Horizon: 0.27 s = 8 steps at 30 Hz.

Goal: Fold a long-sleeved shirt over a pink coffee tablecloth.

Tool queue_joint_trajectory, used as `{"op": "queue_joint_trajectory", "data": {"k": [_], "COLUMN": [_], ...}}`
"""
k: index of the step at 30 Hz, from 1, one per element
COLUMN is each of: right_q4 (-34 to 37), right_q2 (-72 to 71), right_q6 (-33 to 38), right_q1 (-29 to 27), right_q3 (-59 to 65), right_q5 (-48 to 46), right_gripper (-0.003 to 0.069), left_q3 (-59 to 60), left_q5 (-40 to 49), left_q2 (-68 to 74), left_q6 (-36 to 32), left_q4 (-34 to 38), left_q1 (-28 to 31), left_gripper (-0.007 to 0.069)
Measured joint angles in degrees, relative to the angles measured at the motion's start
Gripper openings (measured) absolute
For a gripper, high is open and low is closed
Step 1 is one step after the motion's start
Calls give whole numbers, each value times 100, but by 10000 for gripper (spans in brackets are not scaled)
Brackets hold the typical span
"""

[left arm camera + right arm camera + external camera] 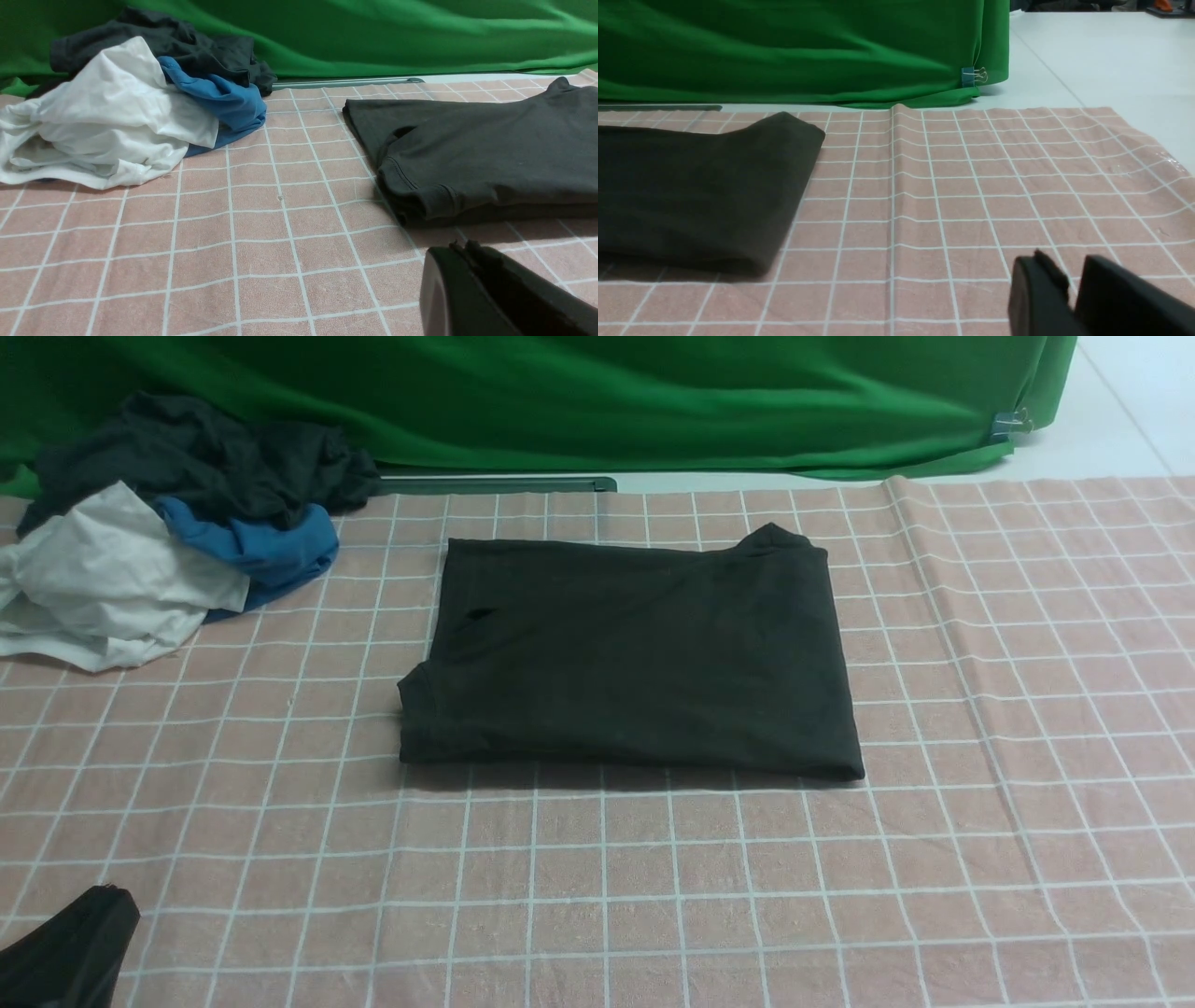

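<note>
Black fabric: the long-sleeved shirt [635,658] lies as a neat, roughly rectangular packet in the middle of the front view, plain side up, no print showing.
Shirt's state: judged as already folded; layers stack at its left edge, where a hemmed cuff or hem shows in the left wrist view [472,158].
Handling: probably soft, light and limp; it would sag and unfold if lifted by one corner. The rounded fold along the near edge looks the firmest place to pinch, best at both near corners at once.
Loose spot: one corner at the packet's upper right pokes up slightly.
Surface: the pink coffee tablecloth [653,887], white-gridded, covers the whole lower frame; a raised crease runs through it right of the shirt, so dragging could bunch it.
Left gripper: [465,254] at the lower right of its wrist view, jaws pressed together, empty, apart from the shirt.
Right gripper: [1069,275] low in its wrist view, jaws slightly parted with a narrow gap, holding nothing.
Neighbours: a heap of dark, blue and white garments [159,551] at upper left, well apart from the shirt.
Room: green backdrop cloth [597,392] across the top, a binder clip [973,75] at its right end, pale table beyond.
</note>
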<state>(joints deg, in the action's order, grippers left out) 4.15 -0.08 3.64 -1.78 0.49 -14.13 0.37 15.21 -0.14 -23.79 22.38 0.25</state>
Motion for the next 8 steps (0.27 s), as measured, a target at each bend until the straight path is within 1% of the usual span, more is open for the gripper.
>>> {"op": "queue_joint_trajectory", "data": {"k": [8], "right_q4": [0], "right_q2": [0], "right_q6": [0], "right_q1": [0], "right_q3": [0], "right_q5": [0], "right_gripper": [167], "left_q3": [0], "left_q5": [0], "left_q2": [0], "left_q6": [0], "left_q4": [0], "left_q1": [0], "left_gripper": [19]}}
